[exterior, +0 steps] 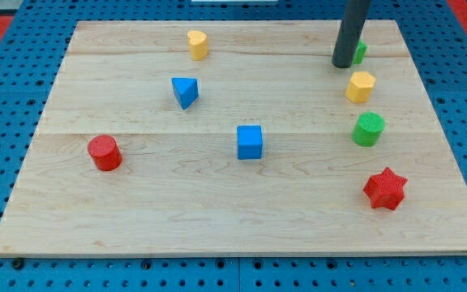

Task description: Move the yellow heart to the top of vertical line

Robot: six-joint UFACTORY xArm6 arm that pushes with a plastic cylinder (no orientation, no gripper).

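Observation:
The yellow heart sits near the view's top, left of centre, on the wooden board. At the view's right, a roughly vertical line of blocks runs downward: a green block partly hidden by the rod, a yellow hexagon, a green cylinder and a red star. My tip rests at the top of this line, touching or just left of the green block, far to the right of the yellow heart.
A blue triangle lies below the yellow heart. A blue cube is near the board's middle. A red cylinder is at the view's left. Blue pegboard surrounds the board.

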